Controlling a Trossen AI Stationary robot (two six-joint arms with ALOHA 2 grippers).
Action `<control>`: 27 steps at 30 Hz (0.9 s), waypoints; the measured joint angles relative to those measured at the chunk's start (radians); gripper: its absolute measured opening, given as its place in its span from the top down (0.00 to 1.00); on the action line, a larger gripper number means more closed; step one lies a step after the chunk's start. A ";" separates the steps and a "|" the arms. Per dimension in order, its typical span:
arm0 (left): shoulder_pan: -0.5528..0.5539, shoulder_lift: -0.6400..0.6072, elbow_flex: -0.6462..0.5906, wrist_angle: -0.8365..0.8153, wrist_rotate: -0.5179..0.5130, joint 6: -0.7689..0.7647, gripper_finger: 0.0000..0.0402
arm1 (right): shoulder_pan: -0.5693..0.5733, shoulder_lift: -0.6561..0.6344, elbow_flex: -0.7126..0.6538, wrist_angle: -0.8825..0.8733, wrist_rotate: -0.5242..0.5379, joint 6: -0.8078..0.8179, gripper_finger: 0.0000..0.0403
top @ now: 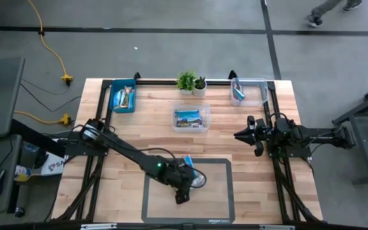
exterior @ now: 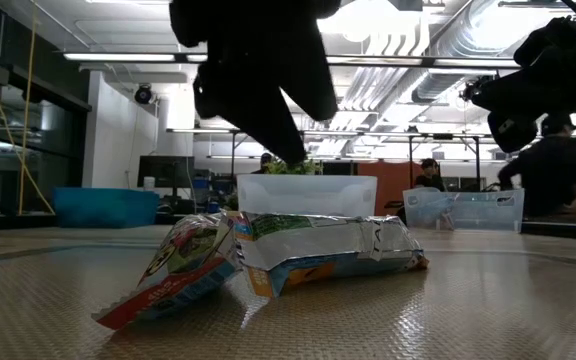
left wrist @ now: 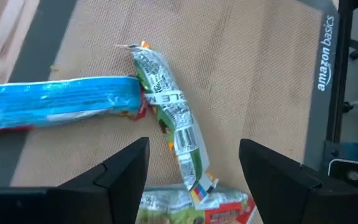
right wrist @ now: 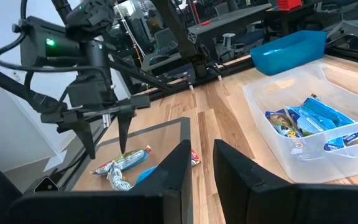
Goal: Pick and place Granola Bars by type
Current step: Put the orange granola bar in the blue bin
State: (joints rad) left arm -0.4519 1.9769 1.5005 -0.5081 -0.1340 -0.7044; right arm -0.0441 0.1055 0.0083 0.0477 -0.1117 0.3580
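Observation:
Three granola bars lie in a small pile on the grey mat: a light blue one (left wrist: pixel 55 102), a green-and-white one (left wrist: pixel 169 112) and a green-and-red one (left wrist: pixel 194 208). In the low view the pile (exterior: pixel 268 255) rests on the mat, with the bars overlapping. My left gripper (left wrist: pixel 194 180) hovers open above the pile (top: pixel 197 179), fingers pointing down on either side of the green-and-white bar and touching nothing. The right wrist view shows it (right wrist: pixel 107 134) standing over the bars (right wrist: pixel 123 163). My right gripper (right wrist: pixel 202 168) waits near the table's right edge (top: pixel 248 135), open by a narrow gap and holding nothing.
A blue bin (top: pixel 123 97) at the far left holds bars. A clear bin (top: pixel 191 119) at the table's centre holds light blue bars. Another clear bin (top: pixel 248 91) at the far right holds a blue bar. Two small potted plants (top: pixel 190 82) stand at the far edge.

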 joint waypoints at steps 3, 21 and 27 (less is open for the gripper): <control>0.000 0.027 0.000 0.020 0.002 0.000 0.39 | 0.000 0.000 0.000 0.000 0.000 0.000 0.88; 0.000 0.078 0.000 0.078 -0.031 0.002 0.39 | 0.000 0.000 0.000 -0.001 0.000 0.000 0.88; 0.000 0.119 -0.001 0.098 -0.008 0.002 0.39 | 0.000 0.000 0.000 0.000 0.000 0.000 0.88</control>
State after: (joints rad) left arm -0.4522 2.0960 1.4999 -0.4101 -0.1422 -0.7027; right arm -0.0438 0.1055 0.0084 0.0475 -0.1117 0.3580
